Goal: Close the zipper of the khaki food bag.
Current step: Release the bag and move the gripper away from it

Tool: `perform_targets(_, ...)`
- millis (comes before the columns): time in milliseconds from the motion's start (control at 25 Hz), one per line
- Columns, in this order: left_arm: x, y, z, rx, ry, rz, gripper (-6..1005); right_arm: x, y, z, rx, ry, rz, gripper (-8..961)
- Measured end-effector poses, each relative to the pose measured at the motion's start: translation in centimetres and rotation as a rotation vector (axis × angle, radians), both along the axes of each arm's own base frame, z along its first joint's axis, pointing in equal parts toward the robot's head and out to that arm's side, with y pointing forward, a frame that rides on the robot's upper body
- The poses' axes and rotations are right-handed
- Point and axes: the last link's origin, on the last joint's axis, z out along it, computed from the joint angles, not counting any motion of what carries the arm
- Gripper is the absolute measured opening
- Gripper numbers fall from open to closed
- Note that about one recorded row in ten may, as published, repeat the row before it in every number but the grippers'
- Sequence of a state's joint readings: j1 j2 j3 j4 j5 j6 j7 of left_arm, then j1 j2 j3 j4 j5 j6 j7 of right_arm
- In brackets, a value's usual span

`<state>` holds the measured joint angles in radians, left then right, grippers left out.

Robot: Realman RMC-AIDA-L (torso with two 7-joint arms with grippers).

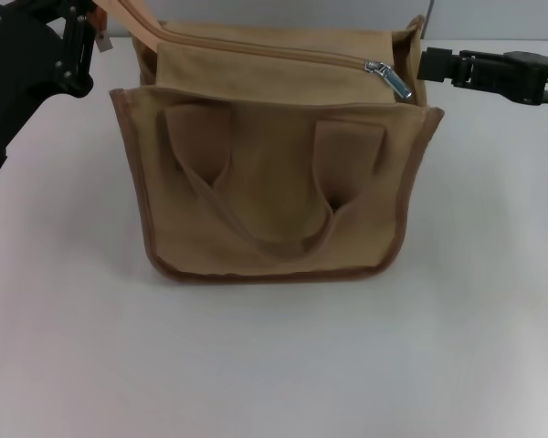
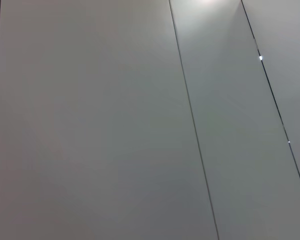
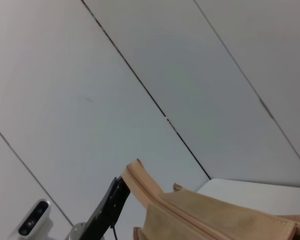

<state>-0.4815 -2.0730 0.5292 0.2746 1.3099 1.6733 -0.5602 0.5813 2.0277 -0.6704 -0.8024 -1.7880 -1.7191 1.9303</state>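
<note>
**Zipper run to the bag's right end, strip end pulled taut**

Nearest the head camera, the khaki food bag [image 1: 274, 196] stood on the white surface [image 1: 274, 365]. At ten o'clock, the left gripper [image 1: 89, 35] pinched the zipper [image 1: 256, 47] strip's free end, pulling it up and away. At two o'clock, the right gripper [image 1: 431, 64] hovered just beside the bag's corner; whether its jaws were spread could not be told. The silver pull tab [image 1: 388, 78] lay near that corner. Releasing the strip carelessly might tip or drag the bag, judging by the tension.
</note>
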Motion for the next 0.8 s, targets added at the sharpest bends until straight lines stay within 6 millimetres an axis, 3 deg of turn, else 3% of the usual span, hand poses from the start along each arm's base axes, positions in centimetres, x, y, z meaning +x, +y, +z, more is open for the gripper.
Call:
perform_targets(160, 0.0, 0.0, 0.0, 0.0, 0.0, 0.0, 54, 0.2, -0.3, 0.0, 0.008, 0.003, 0.015, 394)
perform_targets(320, 0.0, 0.0, 0.0, 0.0, -0.002, 0.002, 55, 0.4, -1.7, 1.1, 0.063, 0.06, 0.098, 562)
perform_targets(400, -0.1, 0.0, 0.0, -0.001, -0.002, 0.01, 55, 0.8, -4.0, 2.2, 0.12, 0.122, 0.225, 637)
perform_targets(440, -0.2, 0.1, 0.0, -0.002, -0.001, 0.014, 56, 0.8, -4.0, 2.2, 0.12, 0.122, 0.225, 670)
perform_targets(560, -0.4, 0.1, -0.1, -0.01, 0.001, 0.028, 56, 2.0, -7.2, 2.1, 0.165, 0.139, 0.369, 768)
perform_targets(800, -0.6, 0.1, -0.2, -0.035, -0.011, 0.044, 57, 4.2, -10.3, 0.7, 0.235, 0.111, 0.472, 768)
